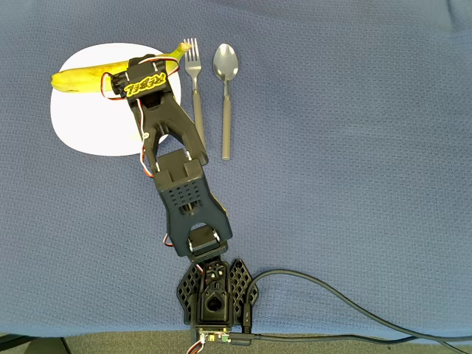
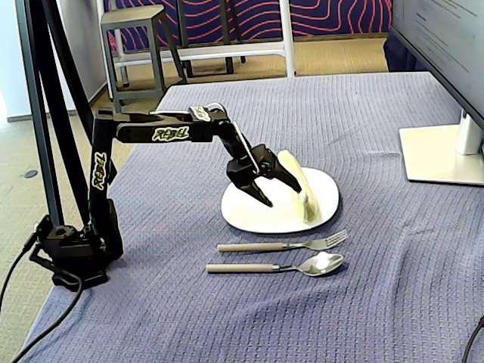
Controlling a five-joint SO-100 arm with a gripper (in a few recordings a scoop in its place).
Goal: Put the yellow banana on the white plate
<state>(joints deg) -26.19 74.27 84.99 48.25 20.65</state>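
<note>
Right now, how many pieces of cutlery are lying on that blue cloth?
2. The fork lies just right of the white plate in the overhead view, and the spoon lies right of the fork, parallel to it. No more are hidden under the arm.

My overhead camera looks straight down on the blue-clothed surface, with the arm's base at the bottom edge and the arm reaching up the picture. My fixed camera stands low off one end of the surface, looking along it toward a stool and a patterned wall beyond, and it sits fairly near. Both views give me the white plate, the fork, the spoon and the whole arm.
</note>
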